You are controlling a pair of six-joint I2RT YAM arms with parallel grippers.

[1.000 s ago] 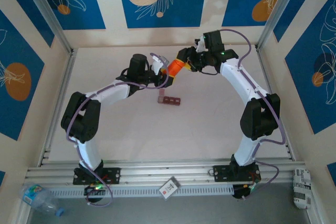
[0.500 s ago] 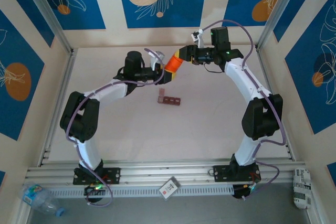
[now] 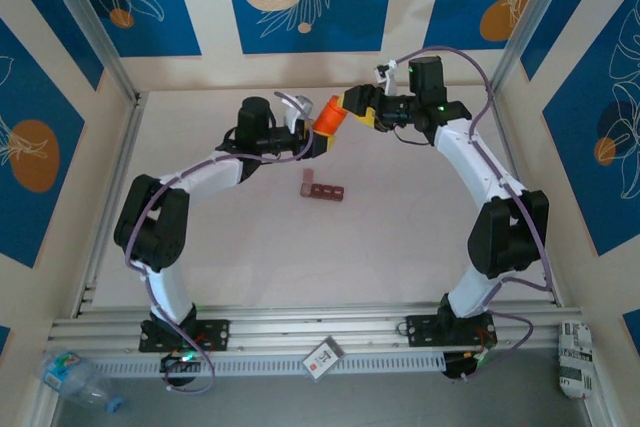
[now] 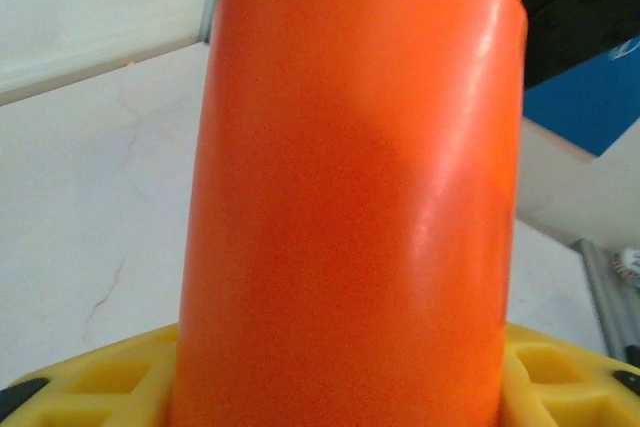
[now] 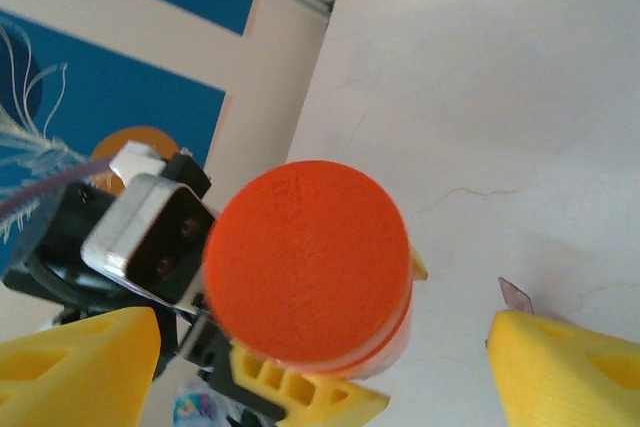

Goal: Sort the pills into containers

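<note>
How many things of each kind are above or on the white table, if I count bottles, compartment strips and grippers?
orange bottle: 1
strip of four compartments: 1
gripper: 2, the left gripper and the right gripper
Total: 4

Containers (image 3: pixel 322 190) on the table (image 3: pixel 250 237); behind them, bottle (image 3: pixel 326 119) in left gripper (image 3: pixel 318 139), right gripper (image 3: pixel 357 107) flanking its cap (image 5: pixel 305 262).

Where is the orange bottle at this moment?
Top view: the orange bottle is held in the left gripper above the table's far middle, its cap facing the open right gripper; the compartment strip lies nearer.
</note>
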